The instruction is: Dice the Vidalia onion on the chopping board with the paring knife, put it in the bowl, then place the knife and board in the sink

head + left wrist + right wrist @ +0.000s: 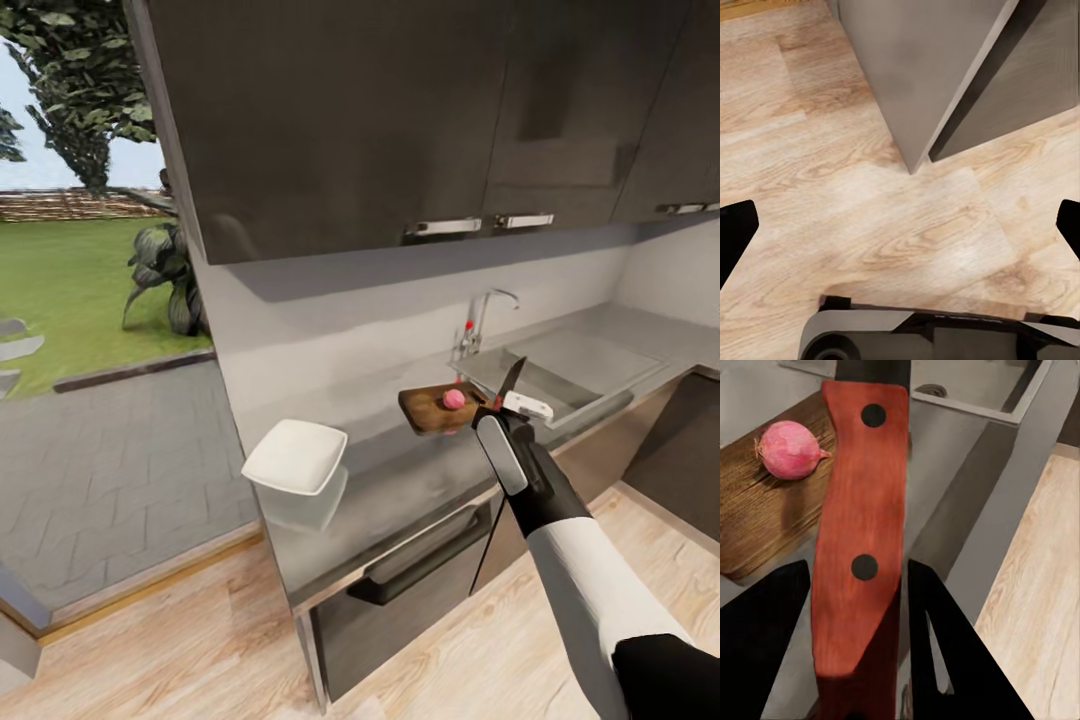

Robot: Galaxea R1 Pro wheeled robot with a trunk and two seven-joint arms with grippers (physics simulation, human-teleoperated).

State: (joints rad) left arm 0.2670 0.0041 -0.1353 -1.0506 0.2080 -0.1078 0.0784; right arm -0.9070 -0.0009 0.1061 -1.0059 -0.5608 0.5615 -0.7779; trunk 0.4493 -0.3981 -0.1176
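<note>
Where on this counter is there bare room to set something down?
Bare glossy grey countertop lies between the white squarish bowl and the dark brown wooden chopping board. It is crowded around the board: pink onion, red-handled knife, right gripper.

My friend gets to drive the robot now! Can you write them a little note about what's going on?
Right gripper: shut on the knife, held beside the board.
Left gripper: open, empty, facing the floor.
Onion: whole, on the board, left of the sink.
Bowl: empty, on the countertop, further left.
Done: onion out of the sink, knife picked up.
Left: dice, fill the bowl, put knife and board in the sink.
</note>
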